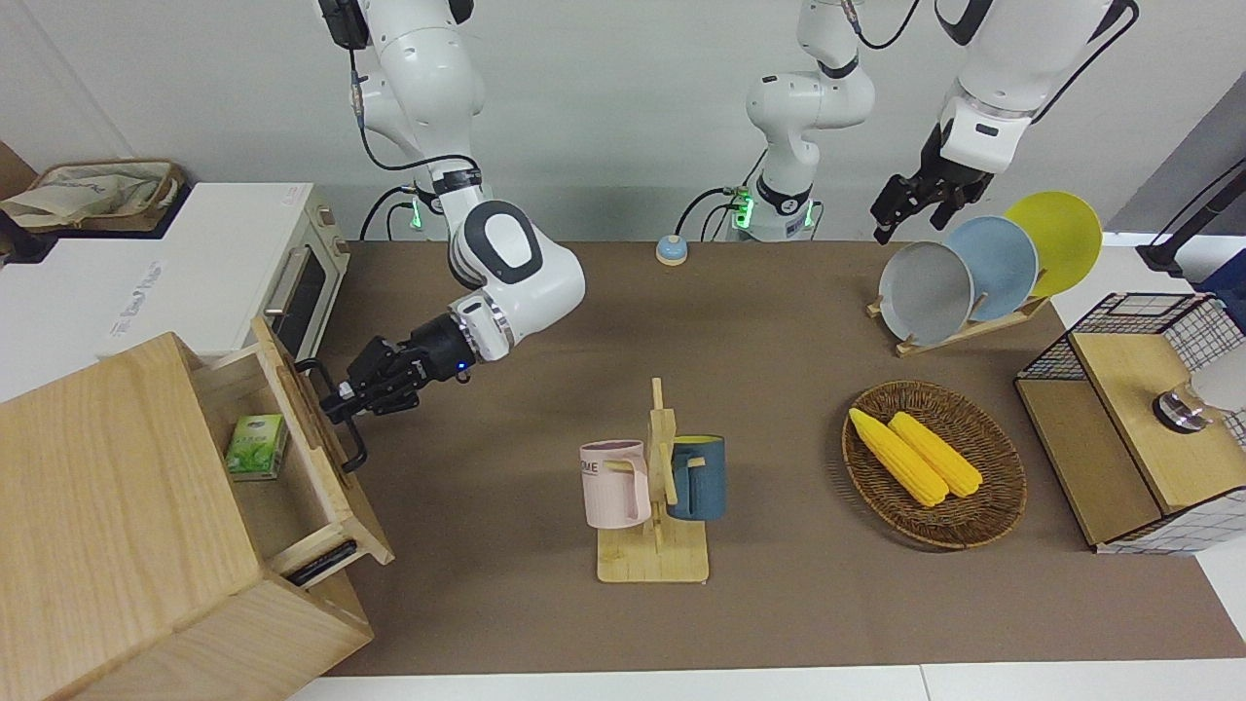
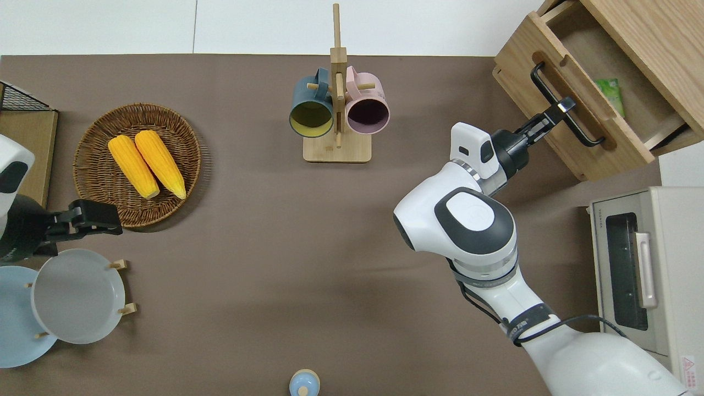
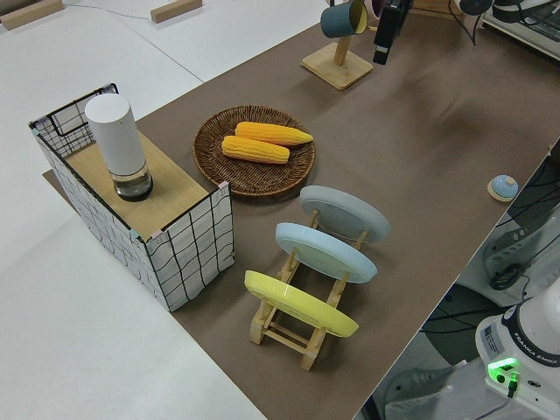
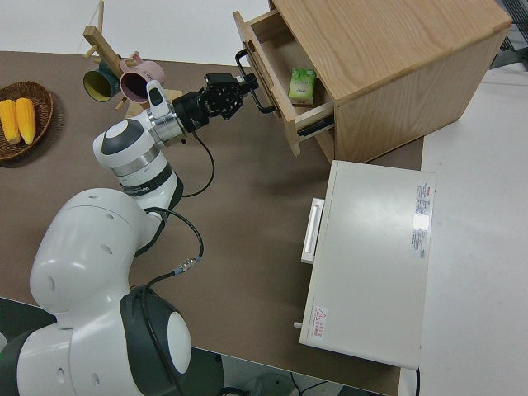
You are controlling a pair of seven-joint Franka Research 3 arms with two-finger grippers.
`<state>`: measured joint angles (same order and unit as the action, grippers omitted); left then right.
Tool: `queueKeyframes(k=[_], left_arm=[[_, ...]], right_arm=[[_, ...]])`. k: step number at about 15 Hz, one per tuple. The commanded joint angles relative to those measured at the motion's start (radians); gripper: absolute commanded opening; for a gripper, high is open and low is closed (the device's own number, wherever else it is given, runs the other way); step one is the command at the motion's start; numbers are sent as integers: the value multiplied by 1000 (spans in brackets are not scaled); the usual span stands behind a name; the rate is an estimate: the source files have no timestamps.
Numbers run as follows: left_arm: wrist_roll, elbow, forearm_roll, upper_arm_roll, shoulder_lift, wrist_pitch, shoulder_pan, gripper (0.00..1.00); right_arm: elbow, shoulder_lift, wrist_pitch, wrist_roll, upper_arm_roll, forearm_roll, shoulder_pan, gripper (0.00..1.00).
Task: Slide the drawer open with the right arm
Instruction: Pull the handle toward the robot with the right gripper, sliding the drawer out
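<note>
Now right gripper (image 2: 562, 110) at drawer (image 1: 292, 458) front, jaws closed on black bar handle (image 2: 566, 107) (mid-bar). Drawer pulled well out of cabinet (image 1: 107, 487), green carton (image 1: 256, 447) inside. Left arm parked, jaws open.

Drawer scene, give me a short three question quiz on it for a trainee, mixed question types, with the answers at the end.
1. True or false: the drawer stands pulled out of the cabinet.
2. Multiple choice: what does the right claw grip? A) the toaster oven's silver handle B) the drawer's black bar handle C) the pink mug
3. Fill in: the one thing to be seen in the drawer is a small ___ carton.

Key
1. True. Its inside shows in the front and overhead views.
2. B. The fingers close around the bar; the left arm is parked.
3. Green.
</note>
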<state>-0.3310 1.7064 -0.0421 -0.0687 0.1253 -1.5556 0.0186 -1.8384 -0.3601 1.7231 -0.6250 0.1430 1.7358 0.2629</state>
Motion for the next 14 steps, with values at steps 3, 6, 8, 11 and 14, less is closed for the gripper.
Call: queueKeyframes(k=[3, 6, 8, 11, 14], left_arm=[[7, -4, -1, 4, 8, 15, 0, 993], [7, -4, -1, 4, 8, 15, 0, 993], [7, -4, -1, 4, 8, 15, 0, 993], [7, -4, -1, 4, 8, 15, 0, 993], [7, -4, -1, 4, 8, 15, 0, 993]], right_arm=[[13, 4, -75, 54, 4, -74, 117, 8], [16, 3, -128, 67, 4, -113, 165, 8], [16, 3, -155, 68, 4, -130, 185, 10], [18, 1, -187, 68, 4, -156, 217, 10], [19, -2, -221, 68, 4, -173, 243, 10]])
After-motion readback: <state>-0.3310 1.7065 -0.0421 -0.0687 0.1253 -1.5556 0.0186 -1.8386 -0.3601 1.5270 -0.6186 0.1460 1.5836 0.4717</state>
